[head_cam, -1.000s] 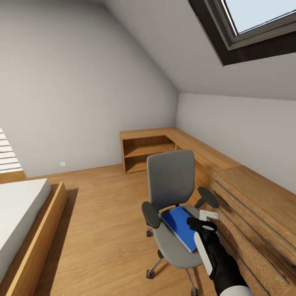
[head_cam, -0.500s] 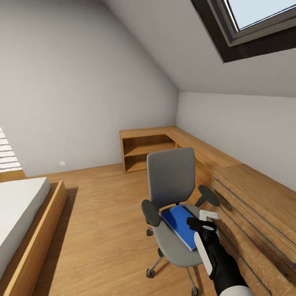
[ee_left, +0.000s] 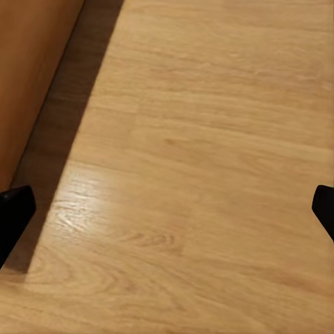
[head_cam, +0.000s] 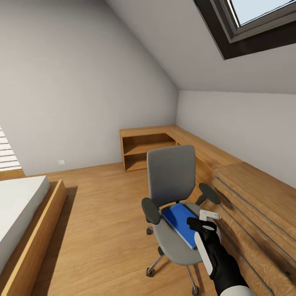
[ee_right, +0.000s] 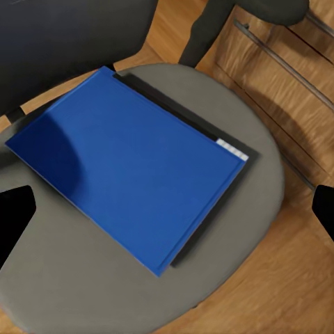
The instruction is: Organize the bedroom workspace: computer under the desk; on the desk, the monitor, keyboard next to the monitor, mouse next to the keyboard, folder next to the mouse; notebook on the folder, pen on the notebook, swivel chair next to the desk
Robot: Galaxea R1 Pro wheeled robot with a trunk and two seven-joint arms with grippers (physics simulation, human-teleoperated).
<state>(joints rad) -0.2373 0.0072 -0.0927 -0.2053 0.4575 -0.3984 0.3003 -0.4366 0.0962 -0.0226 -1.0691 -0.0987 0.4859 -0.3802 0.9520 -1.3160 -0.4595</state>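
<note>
The swivel chair (head_cam: pixel 170 176), grey with black armrests, stands on the wooden floor beside a light-wood chest. A blue folder (head_cam: pixel 179 220) lies flat on its seat (ee_right: pixel 83 278), with a darker layer showing under one long edge. My right gripper (head_cam: pixel 204 220) hovers over the seat's right side, just above the folder (ee_right: pixel 132 163). In the right wrist view that gripper (ee_right: pixel 167 209) is open, its dark fingertips (ee_right: pixel 14 216) spread wider than the folder. My left gripper (ee_left: pixel 167 209) is open over bare wooden floor. The desk, computer, monitor, keyboard and pen are out of view.
A light-wood drawer chest (head_cam: pixel 255 205) with metal rails stands right of the chair, close to its armrest (head_cam: pixel 207 193). A low open shelf unit (head_cam: pixel 148 150) fills the far corner. A bed (head_cam: pixel 20 213) in a wooden frame lies at the left, with open floor (head_cam: pixel 102 213) between.
The whole picture has shifted slightly, so the camera has moved a little. The right arm, the chair and the folder keep the same relation to one another.
</note>
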